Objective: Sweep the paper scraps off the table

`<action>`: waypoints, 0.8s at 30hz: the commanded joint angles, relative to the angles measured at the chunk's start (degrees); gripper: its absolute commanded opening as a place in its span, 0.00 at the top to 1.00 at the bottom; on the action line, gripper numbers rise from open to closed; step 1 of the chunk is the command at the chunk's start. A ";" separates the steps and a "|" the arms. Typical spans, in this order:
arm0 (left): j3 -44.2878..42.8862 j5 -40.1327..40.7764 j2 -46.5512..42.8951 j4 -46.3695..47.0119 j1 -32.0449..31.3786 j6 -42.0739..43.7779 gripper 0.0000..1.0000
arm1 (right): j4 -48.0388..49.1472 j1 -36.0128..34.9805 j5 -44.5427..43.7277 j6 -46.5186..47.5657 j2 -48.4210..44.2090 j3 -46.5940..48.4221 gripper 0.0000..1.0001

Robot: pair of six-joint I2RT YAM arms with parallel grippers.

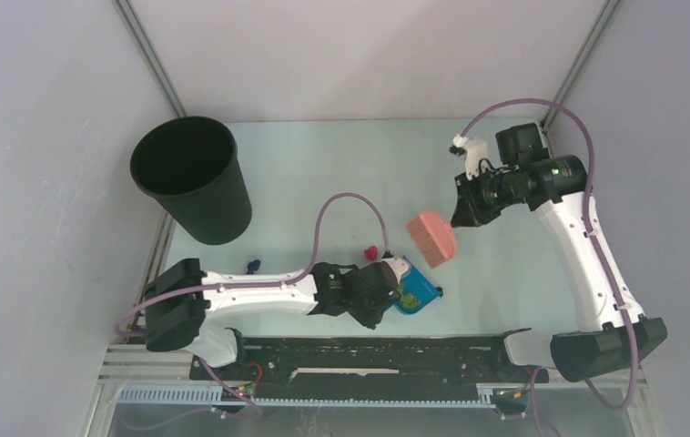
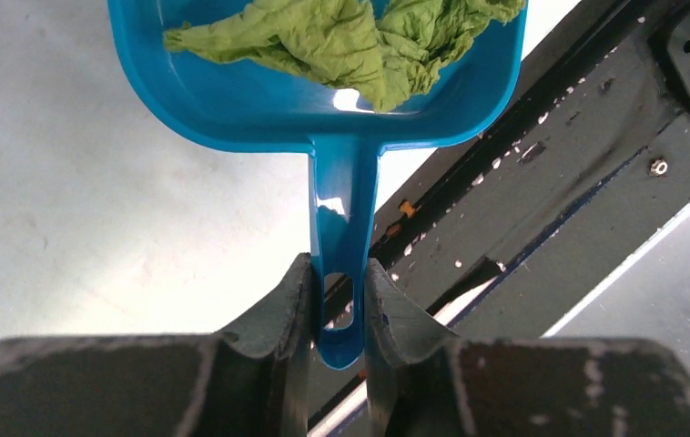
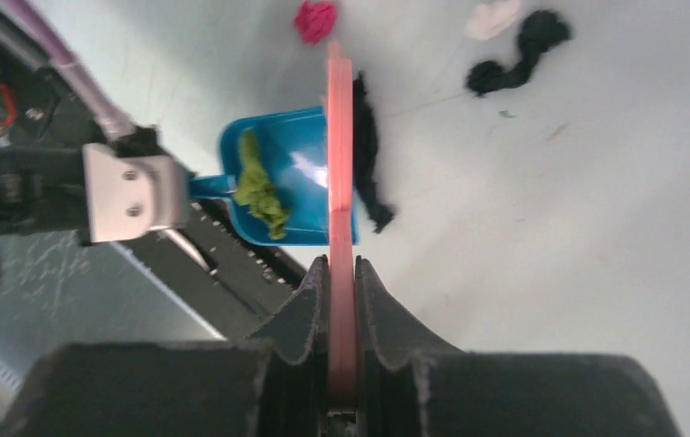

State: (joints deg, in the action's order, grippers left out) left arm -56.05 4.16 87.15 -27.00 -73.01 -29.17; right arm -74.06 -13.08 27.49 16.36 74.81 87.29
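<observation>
Blue dustpan [image 2: 259, 109], its handle pinched in my left gripper [image 2: 337, 282], holds a green scrap [image 2: 341, 41] beside the black rail [image 1: 369, 350]. My right gripper [image 3: 341, 273] clamps the pink brush [image 3: 341, 164] above the table [image 1: 323, 164]. Beyond lie a red scrap [image 3: 315, 20], a white scrap [image 3: 493, 16] and black scraps [image 3: 514, 55], loose on the surface.

Nothing readable: no writing, label or number on the blue dustpan [image 2: 232, 105] or pink brush [image 3: 341, 228] between the jaws, the black bin [image 1: 207, 208] or the table [image 1: 341, 155].
</observation>
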 commanded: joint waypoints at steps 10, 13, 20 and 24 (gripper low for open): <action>7.20 -5.40 -12.42 -15.56 -0.62 -6.88 1.00 | 12.16 -4.03 -23.22 0.11 4.80 -10.65 1.00; 7.00 -6.94 -8.69 -13.29 -0.64 -5.09 1.00 | 12.72 -6.05 -21.17 -1.04 7.46 -12.45 1.00; -0.60 -7.48 2.92 -10.43 -0.59 -1.89 1.00 | 9.90 -6.47 -3.47 -1.73 11.23 -12.65 1.00; -3.13 -5.35 5.83 -9.17 -0.62 -2.40 1.00 | 7.00 -6.61 7.58 -1.93 10.26 -12.61 1.00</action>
State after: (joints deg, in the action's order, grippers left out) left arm -55.66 -2.26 91.46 -38.59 -73.25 -32.80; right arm -63.92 -18.96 21.32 15.64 85.73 74.70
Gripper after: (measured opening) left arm 0.241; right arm 0.139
